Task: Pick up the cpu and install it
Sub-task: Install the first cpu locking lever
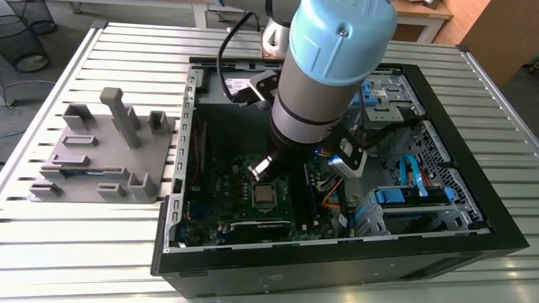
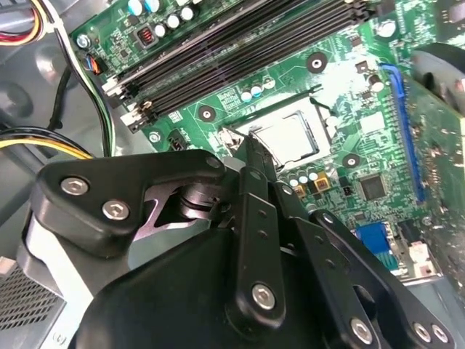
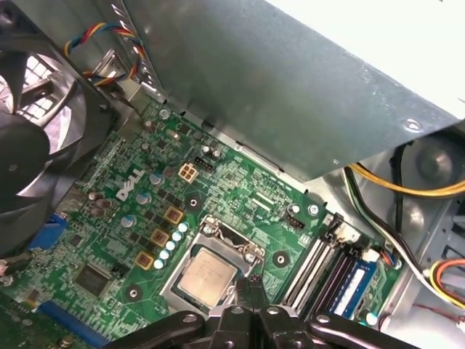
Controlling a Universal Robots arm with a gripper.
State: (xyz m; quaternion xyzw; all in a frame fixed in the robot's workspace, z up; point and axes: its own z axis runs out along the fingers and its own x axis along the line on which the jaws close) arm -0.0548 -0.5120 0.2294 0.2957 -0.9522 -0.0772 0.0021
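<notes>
The cpu (image 3: 207, 275) lies flat in the silver-framed socket (image 3: 218, 234) on the green motherboard, shiny top up. It also shows in the second wrist view (image 2: 288, 138) and in the exterior view (image 1: 265, 192). My gripper (image 3: 251, 282) hangs just above the socket's edge, beside the cpu, with its two black fingers pressed together and nothing between them. In the second wrist view the gripper (image 2: 251, 145) has its fingertips over the socket's corner. The arm reaches down into the open computer case (image 1: 337, 252).
A grey tray (image 1: 101, 158) with upright holders and a green memory stick (image 1: 84, 170) stands at the exterior view's left. Inside the case are a black fan (image 3: 29, 138), a metal power supply box (image 3: 290, 87), memory slots (image 2: 240, 51), loose cables (image 3: 392, 185) and a drive cage (image 1: 413, 196).
</notes>
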